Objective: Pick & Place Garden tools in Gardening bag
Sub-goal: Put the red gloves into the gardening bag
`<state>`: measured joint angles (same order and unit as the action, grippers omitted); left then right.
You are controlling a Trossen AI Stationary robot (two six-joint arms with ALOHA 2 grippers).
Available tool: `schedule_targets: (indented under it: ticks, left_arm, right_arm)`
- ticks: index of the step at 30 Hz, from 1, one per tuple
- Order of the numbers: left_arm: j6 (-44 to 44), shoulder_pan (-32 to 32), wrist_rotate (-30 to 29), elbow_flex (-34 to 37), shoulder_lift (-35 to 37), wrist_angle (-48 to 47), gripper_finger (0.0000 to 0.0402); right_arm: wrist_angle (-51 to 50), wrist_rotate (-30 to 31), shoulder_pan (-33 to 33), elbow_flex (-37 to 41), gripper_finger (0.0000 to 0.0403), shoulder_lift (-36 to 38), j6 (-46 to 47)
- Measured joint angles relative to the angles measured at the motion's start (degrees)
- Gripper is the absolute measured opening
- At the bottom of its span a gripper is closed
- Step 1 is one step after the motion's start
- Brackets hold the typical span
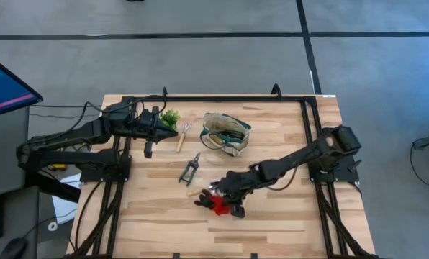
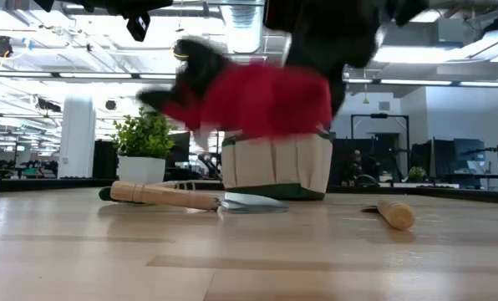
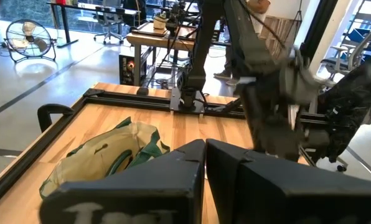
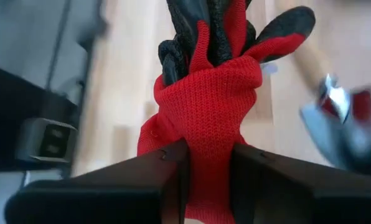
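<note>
A red knit glove with black-coated fingers (image 4: 205, 93) hangs in my right gripper (image 4: 207, 163), which is shut on it over the table's near middle (image 1: 229, 202). In the low view the glove (image 2: 249, 99) shows blurred, well above the tabletop. The cream gardening bag with green trim (image 1: 227, 134) stands upright at the far middle. Dark pruning shears (image 1: 191, 169) lie flat left of the glove, and a wooden-handled tool (image 1: 182, 135) lies left of the bag. A wooden-handled trowel (image 2: 178, 196) lies on the boards. My left gripper (image 1: 168, 131) is shut and empty, held high at the far left. My right gripper pinches the bunched red knit part (image 4: 201, 140) of the glove between its two fingers (image 4: 167, 165). The fingers slant down from the table's right side. The glove is lifted clear of the table, and its black fingers (image 4: 198, 31) point away from the gripper.
A small green potted plant (image 1: 170, 117) stands at the far left, close to my left gripper. A second wooden handle (image 2: 395, 213) lies on the table. Black frame rails (image 1: 312, 137) run along the table's edges. Bare boards (image 1: 272, 230) lie along the near side.
</note>
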<state>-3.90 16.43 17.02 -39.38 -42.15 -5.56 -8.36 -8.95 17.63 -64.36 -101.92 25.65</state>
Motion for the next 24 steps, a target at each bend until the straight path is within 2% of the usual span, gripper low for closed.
schedule_targets:
  ticks: [5, 15, 24]
  left_arm:
    - [0.0, 0.0, 0.0, 0.0, 0.0, 0.0, 0.0003]
    - [0.0, 0.0, 0.0, 0.0, 0.0, 0.0, 0.0003]
    - [0.0, 0.0, 0.0, 0.0, 0.0, 0.0, 0.0003]
  right_arm:
    - [-2.6, 1.6, -1.7, 0.0, 0.0063, 7.9, 2.4]
    - [-9.8, 14.0, -5.2, -0.1, 0.0062, 24.5, 2.3]
    - [-13.7, 20.4, -9.1, -0.1, 0.0062, 32.9, -1.8]
